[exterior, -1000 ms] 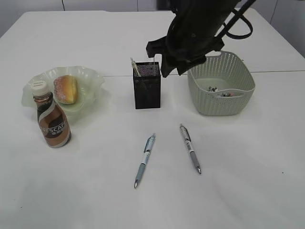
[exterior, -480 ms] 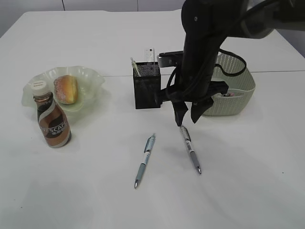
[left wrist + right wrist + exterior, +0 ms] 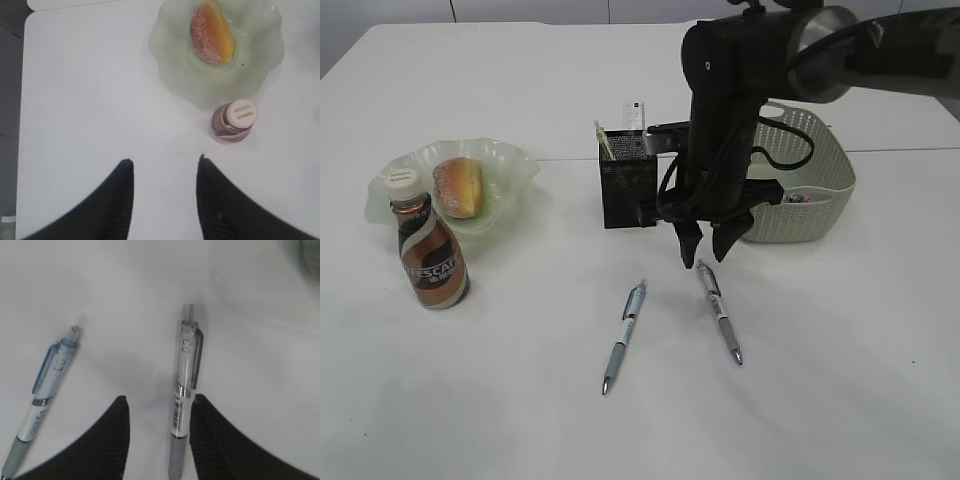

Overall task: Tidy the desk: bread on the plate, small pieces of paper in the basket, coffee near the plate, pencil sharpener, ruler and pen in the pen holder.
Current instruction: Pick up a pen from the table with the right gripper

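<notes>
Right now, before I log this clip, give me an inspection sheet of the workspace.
Surface: white table, bare in front.
Job's things: bread on plate; coffee bottle upright by the plate; two pens, blue pen and grey pen, lying flat; pen holder with items inside; basket holding paper scraps.
Clutter: nothing seen.
Grippers: right gripper open, above the grey pen's clip end; left gripper open, empty, above bare table.
Cables: black cable looped on right arm.
Surroundings: a second white table behind.
</notes>
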